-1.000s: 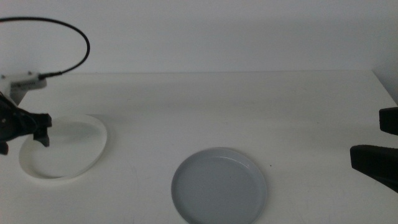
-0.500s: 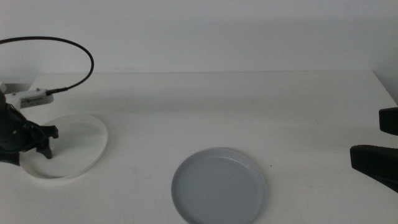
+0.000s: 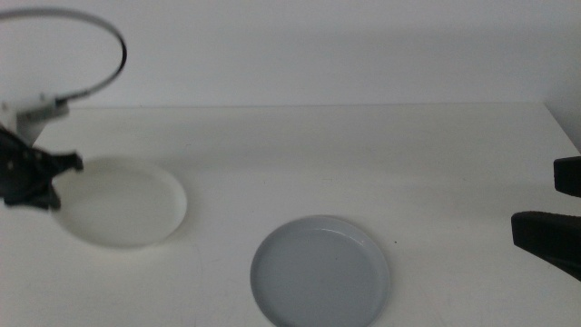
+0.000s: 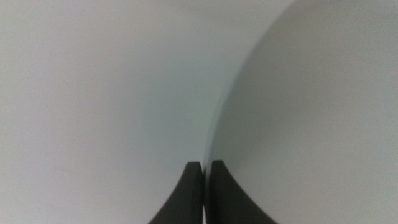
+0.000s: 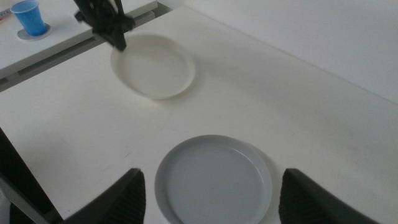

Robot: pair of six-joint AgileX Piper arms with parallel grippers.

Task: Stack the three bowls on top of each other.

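In the middle view, the left pincer is gripping the left rim of the white bowl on the worktop; the grey bowl is lying near the front edge, well apart from it; the right pincer is waiting at the right side.

In the left wrist view, the jaws are pressing together on the white bowl's thin rim.

In the right wrist view, the right pincer's jaws are standing wide apart above the grey bowl; a blue cup is standing beyond the worktop.
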